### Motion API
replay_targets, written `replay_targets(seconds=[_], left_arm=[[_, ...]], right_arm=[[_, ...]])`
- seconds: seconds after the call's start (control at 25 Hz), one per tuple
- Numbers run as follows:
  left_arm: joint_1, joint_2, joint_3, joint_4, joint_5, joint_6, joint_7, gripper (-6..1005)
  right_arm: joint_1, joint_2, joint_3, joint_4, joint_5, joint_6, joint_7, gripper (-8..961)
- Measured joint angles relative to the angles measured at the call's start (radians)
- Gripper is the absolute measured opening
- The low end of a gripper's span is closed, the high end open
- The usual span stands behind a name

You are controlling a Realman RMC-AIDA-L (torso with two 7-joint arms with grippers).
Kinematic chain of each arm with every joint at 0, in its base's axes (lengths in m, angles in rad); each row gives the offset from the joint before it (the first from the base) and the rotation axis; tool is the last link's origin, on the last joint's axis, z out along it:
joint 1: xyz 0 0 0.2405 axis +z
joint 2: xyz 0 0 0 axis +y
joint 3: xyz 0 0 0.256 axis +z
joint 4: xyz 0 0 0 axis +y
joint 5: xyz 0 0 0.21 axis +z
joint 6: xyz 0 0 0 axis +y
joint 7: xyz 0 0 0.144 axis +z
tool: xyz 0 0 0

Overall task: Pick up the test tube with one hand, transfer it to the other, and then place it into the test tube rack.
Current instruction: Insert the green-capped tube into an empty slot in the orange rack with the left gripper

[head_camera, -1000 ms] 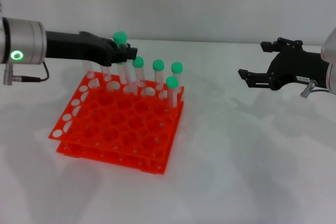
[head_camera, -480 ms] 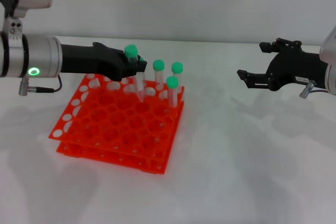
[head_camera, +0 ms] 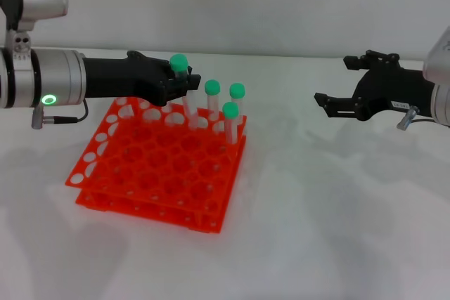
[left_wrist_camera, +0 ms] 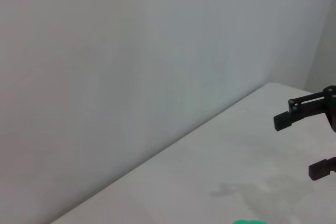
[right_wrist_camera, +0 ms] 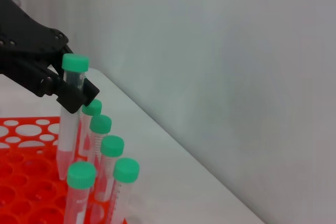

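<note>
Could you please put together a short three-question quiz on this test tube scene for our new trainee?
1. True or false: the left gripper holds the test tube just below its green cap, with the tip above the test tube rack.
2. Where is the right gripper? A) over the rack B) off to the rack's right, above the table, fingers apart and holding nothing C) gripping a second tube.
3. Fill in: the tubes already standing in the rack sit along its ____ edge, as the head view shows it.

Key
1. True.
2. B.
3. Far.
</note>
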Motion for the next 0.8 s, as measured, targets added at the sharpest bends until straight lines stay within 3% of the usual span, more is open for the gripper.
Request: replay_targets(seconds=[0.8], left_arm=[[0.016,0.005,0.000,0.107,0.009,-0.084,0.046,212]], right_arm=[[0.008,0.001,-0.003,0.002,0.000,-0.004,0.002,851]])
